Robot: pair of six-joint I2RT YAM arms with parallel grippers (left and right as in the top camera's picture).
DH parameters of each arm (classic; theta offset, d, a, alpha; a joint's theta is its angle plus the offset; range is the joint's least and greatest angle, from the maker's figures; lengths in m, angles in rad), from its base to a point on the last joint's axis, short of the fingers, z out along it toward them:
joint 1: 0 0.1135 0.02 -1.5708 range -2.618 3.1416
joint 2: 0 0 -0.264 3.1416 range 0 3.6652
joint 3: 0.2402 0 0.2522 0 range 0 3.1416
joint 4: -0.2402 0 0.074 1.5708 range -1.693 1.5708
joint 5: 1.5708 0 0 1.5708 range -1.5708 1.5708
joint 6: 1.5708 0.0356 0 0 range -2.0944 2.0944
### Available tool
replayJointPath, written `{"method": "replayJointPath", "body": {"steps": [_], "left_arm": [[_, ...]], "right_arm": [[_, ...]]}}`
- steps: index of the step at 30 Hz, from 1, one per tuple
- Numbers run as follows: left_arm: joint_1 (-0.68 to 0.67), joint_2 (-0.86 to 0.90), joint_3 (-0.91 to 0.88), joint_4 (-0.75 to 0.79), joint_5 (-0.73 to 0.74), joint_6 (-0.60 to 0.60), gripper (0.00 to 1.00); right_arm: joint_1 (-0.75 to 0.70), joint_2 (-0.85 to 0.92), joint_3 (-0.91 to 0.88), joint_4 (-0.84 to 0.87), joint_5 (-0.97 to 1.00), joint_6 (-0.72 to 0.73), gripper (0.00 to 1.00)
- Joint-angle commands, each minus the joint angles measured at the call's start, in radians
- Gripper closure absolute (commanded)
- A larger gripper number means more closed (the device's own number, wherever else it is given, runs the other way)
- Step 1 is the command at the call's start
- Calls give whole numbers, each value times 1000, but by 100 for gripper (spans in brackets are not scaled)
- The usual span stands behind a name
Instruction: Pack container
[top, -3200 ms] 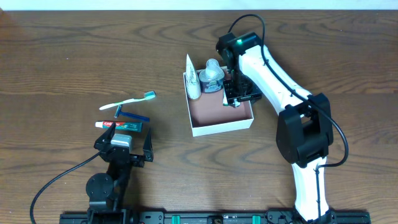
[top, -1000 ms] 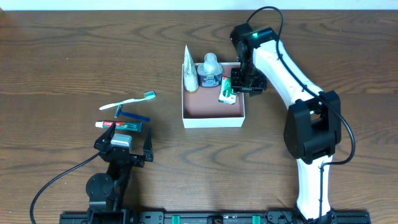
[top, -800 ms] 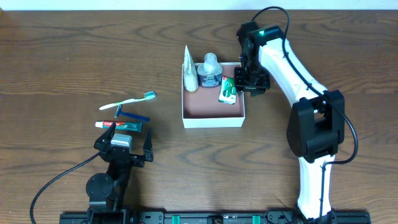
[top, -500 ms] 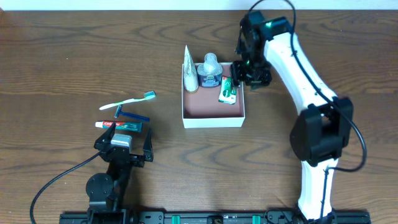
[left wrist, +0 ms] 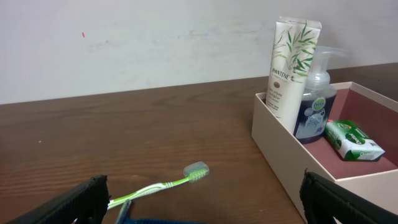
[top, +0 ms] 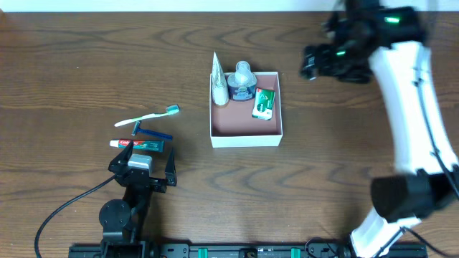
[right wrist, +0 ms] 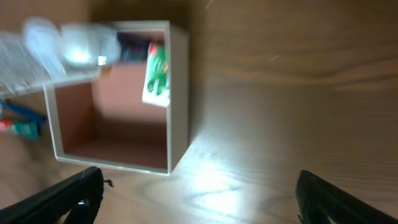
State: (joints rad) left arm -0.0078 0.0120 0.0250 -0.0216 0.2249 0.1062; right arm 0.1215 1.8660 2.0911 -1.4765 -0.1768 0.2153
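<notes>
White box (top: 246, 137) at tabletop centre holds tube (top: 220, 82), pump bottle (top: 243, 81) and green soap pack (top: 264, 103). We see toothbrush (top: 147, 117), razor (top: 155, 133) and toothpaste (top: 139, 145) unpacked toward the tabletop's near-left corner. Left tool (top: 142, 170) and right tool (right wrist: 198, 198) both gape wide, empty. We judge it half done, three items to go.

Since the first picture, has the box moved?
Yes. The box was skewed then; it has turned to lie straight and has shifted slightly left, toward the toothbrush, which lies where it was.
</notes>
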Motion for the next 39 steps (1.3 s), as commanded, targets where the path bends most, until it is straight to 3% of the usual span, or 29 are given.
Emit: {"method": "replayJointPath", "body": {"steps": [1, 8, 17, 39], "left_arm": [[-3, 0, -21, -30, 2, 9, 2], [-3, 0, -21, -30, 2, 9, 2], [-3, 0, -21, -30, 2, 9, 2], [-3, 0, -11, 10, 3, -24, 2]], "right_arm": [[-90, -100, 25, 18, 38, 0, 1], [-276, -185, 25, 30, 140, -40, 1], [-433, -187, 23, -16, 214, 61, 1], [-444, -187, 23, -17, 214, 61, 1]]}}
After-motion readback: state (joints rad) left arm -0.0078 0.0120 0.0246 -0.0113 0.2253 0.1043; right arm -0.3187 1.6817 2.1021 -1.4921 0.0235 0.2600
